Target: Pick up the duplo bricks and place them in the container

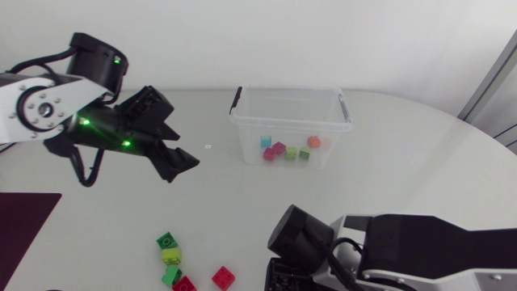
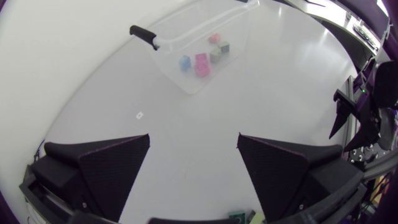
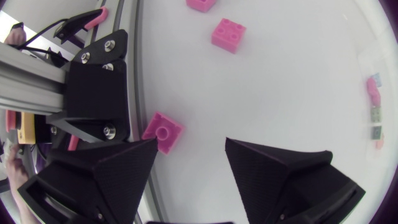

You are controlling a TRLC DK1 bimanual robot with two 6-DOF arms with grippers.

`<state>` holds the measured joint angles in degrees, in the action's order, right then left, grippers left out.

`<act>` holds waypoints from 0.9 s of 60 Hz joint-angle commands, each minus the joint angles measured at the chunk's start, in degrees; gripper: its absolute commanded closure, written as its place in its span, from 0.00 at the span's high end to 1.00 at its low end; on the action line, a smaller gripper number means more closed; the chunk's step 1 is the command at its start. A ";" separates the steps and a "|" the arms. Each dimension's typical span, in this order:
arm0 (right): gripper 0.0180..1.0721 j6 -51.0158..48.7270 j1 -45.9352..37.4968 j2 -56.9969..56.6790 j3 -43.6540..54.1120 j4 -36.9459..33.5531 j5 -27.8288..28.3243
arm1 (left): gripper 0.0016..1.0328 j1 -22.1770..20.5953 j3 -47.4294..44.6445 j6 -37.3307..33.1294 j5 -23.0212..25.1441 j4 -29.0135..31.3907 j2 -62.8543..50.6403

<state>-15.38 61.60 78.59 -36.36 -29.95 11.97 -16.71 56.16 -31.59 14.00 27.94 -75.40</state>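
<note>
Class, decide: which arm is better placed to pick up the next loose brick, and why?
Probably the right arm: its open jaws sit low with a loose brick beside one finger. The left arm hangs well above the table.

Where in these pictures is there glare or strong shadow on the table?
Head view: even light on the table, no hard shadow under the left claw; green lamps glow on that arm. Left wrist view: bright reflections streak the table beside the container. Right wrist view: table almost white ahead of the right claw.
</note>
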 commanded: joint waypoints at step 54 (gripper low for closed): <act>0.42 -5.01 -11.51 5.26 -7.06 -5.11 -10.82 | 0.96 7.92 -7.38 -8.22 0.68 6.68 11.94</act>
<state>-18.57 51.11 85.45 -41.71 -33.69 1.39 -9.37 50.11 -38.11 14.28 34.46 -64.05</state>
